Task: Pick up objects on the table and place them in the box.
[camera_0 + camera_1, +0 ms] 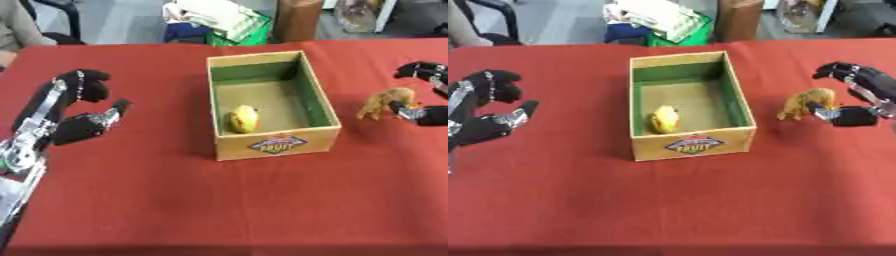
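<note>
Where the left eye crops it, more of right robot hand (857, 97) beside brown toy (805, 104).

Red cloth-covered table (219, 210) filling most of the view, grey floor (122, 20) beyond its far edge at 12 o'clock, green crate (243, 31) with pale contents there, brown upright object (297, 19) at 1 o'clock, dark chair (54, 15) at 11 o'clock
</note>
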Robot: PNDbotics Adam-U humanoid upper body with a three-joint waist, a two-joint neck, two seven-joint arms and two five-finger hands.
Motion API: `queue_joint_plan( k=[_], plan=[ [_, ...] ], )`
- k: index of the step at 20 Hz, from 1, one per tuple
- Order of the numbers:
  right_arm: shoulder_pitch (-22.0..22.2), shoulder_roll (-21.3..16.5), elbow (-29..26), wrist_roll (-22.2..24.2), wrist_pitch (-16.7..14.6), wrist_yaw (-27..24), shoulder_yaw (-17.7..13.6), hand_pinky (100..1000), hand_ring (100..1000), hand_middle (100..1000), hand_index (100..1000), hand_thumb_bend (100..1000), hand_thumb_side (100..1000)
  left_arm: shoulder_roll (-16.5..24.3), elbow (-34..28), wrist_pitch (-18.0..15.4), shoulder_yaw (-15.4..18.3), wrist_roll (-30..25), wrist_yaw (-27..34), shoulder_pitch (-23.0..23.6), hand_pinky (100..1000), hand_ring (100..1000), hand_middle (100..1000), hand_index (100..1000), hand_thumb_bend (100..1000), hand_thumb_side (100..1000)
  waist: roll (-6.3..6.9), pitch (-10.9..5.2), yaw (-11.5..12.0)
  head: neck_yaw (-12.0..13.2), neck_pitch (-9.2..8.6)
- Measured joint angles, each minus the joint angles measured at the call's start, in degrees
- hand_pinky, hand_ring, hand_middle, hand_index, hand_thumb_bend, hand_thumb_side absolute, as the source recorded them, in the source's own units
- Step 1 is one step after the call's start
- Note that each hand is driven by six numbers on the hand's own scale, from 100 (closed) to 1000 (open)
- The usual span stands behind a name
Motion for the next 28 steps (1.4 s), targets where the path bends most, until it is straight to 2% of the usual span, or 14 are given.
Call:
queue_joint_plan(
  k=[12, 16, 17, 19, 21, 24, 25, 26, 28],
  plan=[
    [-1.1, 0.27, 5.15, -1.51, -0.88, 6.53, -0.37, 800, 880, 870, 888, 286, 681, -0.18, 0.0, 0.09, -0.02, -0.2, -0.12, -0.18, 720, 645, 557, 761, 387, 242, -0.25, 0.44, 0.81, -0.33, 0.0],
    [-1.36, 0.66, 5.87, -2.58, -0.81, 8.43, -0.38, 787, 865, 864, 886, 263, 673, -0.19, 0.0, -0.02, -0.03, -0.31, -0.12, -0.24, 720, 645, 557, 761, 382, 241, -0.33, 0.53, 0.9, -0.39, 0.0],
    [-1.43, 0.81, 6.02, -2.81, -0.75, 8.69, -0.38, 775, 854, 854, 880, 233, 661, -0.2, 0.0, -0.03, -0.04, -0.32, -0.12, -0.25, 721, 645, 558, 761, 380, 241, -0.36, 0.54, 0.93, -0.43, 0.0],
    [-1.47, 1.09, 6.33, -3.17, -0.57, 9.21, -0.44, 728, 813, 829, 870, 188, 643, -0.21, 0.0, -0.1, -0.07, -0.4, -0.12, -0.25, 721, 645, 558, 762, 377, 241, -0.4, 0.54, 0.96, -0.5, 0.0],
    [-1.62, 1.29, 6.37, -3.39, -0.35, 9.64, -0.68, 610, 731, 766, 823, 100, 588, -0.22, 0.0, -0.13, -0.19, -0.44, -0.12, -0.25, 721, 645, 558, 762, 375, 241, -0.4, 0.54, 1.01, -0.52, 0.0],
    [-1.64, 1.43, 6.66, -3.59, -0.05, 10.06, -0.7, 424, 581, 631, 717, 100, 527, -0.22, 0.0, -0.13, -0.28, -0.44, -0.12, -0.25, 723, 645, 558, 762, 372, 241, -0.42, 0.54, 1.11, -0.52, 0.0],
    [-1.64, 1.45, 6.66, -3.64, 0.05, 10.08, -0.71, 375, 544, 586, 680, 100, 515, -0.22, 0.0, -0.13, -0.31, -0.45, -0.12, -0.25, 723, 645, 558, 762, 370, 241, -0.42, 0.54, 1.11, -0.52, 0.0],
    [-1.67, 1.45, 6.66, -3.64, 0.1, 10.08, -0.72, 363, 535, 575, 669, 100, 512, -0.22, 0.0, -0.14, -0.31, -0.45, -0.12, -0.25, 723, 645, 558, 762, 370, 241, -0.44, 0.53, 1.11, -0.52, 0.0],
    [-1.56, 1.54, 6.66, -3.76, 0.24, 10.09, -0.72, 216, 432, 439, 525, 100, 476, -0.22, 0.0, -0.16, -0.32, -0.47, -0.12, -0.25, 722, 645, 558, 762, 365, 241, -0.47, 0.53, 1.11, -0.53, 0.0]
  ],
)
